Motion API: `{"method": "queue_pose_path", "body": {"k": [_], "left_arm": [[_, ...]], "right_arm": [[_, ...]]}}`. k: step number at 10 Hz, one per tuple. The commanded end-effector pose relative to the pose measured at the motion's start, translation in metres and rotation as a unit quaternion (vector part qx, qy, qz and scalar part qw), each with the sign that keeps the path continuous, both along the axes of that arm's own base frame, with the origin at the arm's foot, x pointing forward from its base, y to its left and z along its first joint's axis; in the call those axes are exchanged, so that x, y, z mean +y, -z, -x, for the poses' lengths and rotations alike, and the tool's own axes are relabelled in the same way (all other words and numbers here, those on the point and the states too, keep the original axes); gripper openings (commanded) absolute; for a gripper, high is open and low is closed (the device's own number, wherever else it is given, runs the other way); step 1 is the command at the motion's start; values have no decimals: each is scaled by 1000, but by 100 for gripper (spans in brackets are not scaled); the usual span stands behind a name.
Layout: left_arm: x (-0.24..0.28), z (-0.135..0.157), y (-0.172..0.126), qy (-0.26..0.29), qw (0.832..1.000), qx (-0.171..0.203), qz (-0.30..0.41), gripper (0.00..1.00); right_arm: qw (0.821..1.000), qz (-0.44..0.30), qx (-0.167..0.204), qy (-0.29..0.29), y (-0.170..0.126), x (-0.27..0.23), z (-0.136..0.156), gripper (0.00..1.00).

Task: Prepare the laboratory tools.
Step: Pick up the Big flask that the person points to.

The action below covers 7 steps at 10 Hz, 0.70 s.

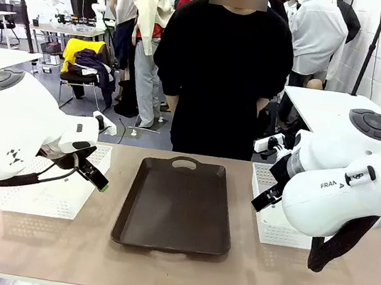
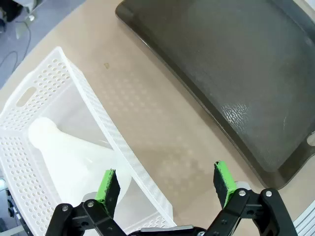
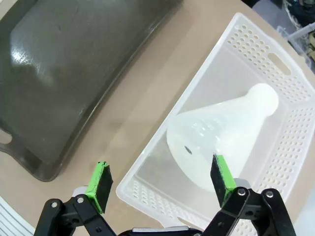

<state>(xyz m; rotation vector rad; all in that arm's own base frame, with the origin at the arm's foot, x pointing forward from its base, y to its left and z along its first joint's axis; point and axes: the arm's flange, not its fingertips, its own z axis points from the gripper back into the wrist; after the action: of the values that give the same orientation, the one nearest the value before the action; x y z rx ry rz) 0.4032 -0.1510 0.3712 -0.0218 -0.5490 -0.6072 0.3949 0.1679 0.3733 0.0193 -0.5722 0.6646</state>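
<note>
The left gripper (image 2: 165, 186) hangs released, its green pads set wide apart, to the left of the dark brown tray (image 1: 177, 205). One pad is over the inside of the left basket (image 2: 74, 78) and the other over the bare strip of tabletop (image 1: 157, 267) between that basket and the tray, so the basket's tray-side wall runs below the gap. It grips nothing. Under it the left flask (image 2: 64, 152), frosted white, lies on its side inside the basket, its wide base toward the gripper and its narrow neck toward the end wall with the handle slot. To the right of the tray the right gripper (image 3: 161, 181) is likewise spread and holds nothing. One of its pads is over the tabletop just off the corner of the right basket (image 3: 197, 98) and the other over the basket's inside. The right flask (image 3: 221, 132) lies on its side in that basket, round base facing the gripper, neck pointing away from the tray toward the slotted end wall. The tray lies flat between the two baskets, near both but touching neither, its handle cut-out at the far end. Beyond the tray, at the tabletop's far edge, stands a person (image 1: 219, 68) in a black top.
</note>
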Motion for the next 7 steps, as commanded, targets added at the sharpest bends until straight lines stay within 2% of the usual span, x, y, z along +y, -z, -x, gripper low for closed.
{"method": "queue_pose_path", "body": {"k": [1,7], "left_arm": [[0,0,0,0,1000,0,0,100],[0,0,0,0,1000,0,0,100]], "right_arm": [[1000,0,0,0,0,0,0,100],[1000,0,0,0,0,0,0,100]]}}
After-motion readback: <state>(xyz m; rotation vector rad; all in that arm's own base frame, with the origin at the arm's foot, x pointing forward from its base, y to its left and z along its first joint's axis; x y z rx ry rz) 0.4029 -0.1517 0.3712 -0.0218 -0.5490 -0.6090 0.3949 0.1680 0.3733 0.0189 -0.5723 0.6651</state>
